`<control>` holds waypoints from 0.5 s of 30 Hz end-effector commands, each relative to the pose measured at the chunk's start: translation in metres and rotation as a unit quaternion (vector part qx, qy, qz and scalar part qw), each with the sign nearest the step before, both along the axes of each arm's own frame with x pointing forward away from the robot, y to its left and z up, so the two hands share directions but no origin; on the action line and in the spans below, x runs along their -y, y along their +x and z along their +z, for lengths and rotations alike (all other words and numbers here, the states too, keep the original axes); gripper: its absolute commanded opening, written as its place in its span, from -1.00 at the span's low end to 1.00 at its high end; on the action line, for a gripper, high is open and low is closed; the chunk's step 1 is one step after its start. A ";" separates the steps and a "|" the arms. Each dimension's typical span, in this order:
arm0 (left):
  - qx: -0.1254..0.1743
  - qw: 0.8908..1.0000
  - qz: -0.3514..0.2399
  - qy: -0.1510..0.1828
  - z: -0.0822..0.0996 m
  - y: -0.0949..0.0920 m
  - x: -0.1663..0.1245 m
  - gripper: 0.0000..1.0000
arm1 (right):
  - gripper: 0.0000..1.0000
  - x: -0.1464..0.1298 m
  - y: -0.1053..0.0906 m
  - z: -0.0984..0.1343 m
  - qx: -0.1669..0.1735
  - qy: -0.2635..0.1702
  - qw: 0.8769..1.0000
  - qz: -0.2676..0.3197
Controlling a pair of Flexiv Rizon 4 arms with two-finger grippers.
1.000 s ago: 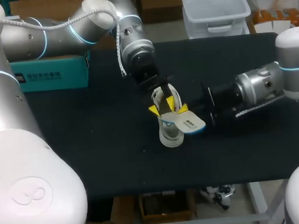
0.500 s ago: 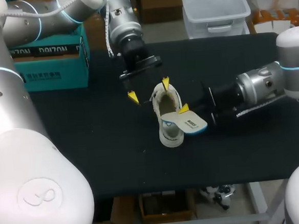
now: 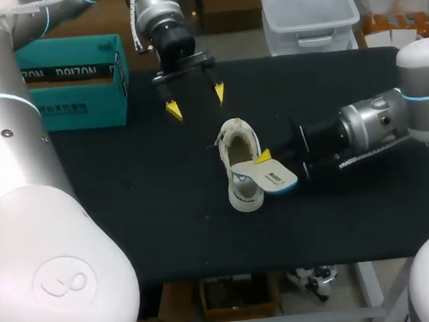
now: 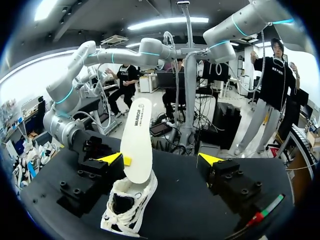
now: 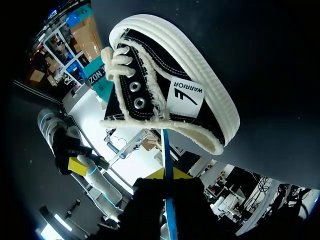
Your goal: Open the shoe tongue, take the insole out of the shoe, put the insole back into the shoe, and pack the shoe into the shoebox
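- My left claw (image 3: pixel 195 101) now hangs in the upper middle of the head view, over the far edge of the tabletop (image 3: pixel 130 211). A second ago its yellow tips were down at the shoe's opening.
- Its fingers are spread wide with nothing between them. They were close together at the shoe a second ago, and by half a second ago they had already parted and lifted off.
- The shoe (image 3: pixel 241 166) sits where it was in the middle of the frame, upright on its sole, opening upward and clear of the left claw.
- My right claw (image 3: pixel 268 166) has not shifted. It comes in from the right of the frame and pinches the insole (image 3: pixel 271 176) just beside the shoe's opening.
- In the right wrist view the insole (image 5: pixel 167 195) runs edge-on between that claw's fingers, and the shoe (image 5: pixel 170 85) lies just ahead.
- In the left wrist view the insole (image 4: pixel 137 135) stands up from the shoe (image 4: pixel 127 210), ahead of and between the spread fingers.
- With the left arm pulled back, more of the teal shoebox (image 3: pixel 69 83) shows at the upper left of the frame.
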State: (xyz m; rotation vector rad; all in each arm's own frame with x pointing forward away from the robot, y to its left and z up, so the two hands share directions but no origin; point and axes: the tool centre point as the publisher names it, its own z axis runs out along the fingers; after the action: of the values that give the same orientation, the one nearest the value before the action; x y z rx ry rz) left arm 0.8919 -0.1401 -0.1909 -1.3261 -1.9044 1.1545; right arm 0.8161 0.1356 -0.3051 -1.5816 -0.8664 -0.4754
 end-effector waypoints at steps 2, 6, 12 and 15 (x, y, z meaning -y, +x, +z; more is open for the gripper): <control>0.006 1.000 0.002 0.006 0.000 -0.001 -0.005 1.00 | -1.00 0.001 0.001 0.000 -0.001 0.001 1.000 0.001; 0.008 1.000 0.006 0.008 0.001 -0.001 -0.008 1.00 | -1.00 0.001 0.001 0.000 -0.001 0.001 1.000 0.001; 0.009 1.000 0.010 0.012 0.003 -0.002 -0.012 1.00 | -1.00 0.001 0.001 0.000 -0.001 0.001 1.000 0.001; 0.009 1.000 0.010 0.012 0.003 -0.002 -0.012 1.00 | -1.00 0.001 0.001 0.000 -0.001 0.001 1.000 0.001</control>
State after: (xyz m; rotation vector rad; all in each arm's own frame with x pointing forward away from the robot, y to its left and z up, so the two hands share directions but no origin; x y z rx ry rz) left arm 0.8941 -0.1278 -0.1884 -1.3111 -1.9334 1.1308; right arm 0.8162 0.1356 -0.3051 -1.5816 -0.8664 -0.4753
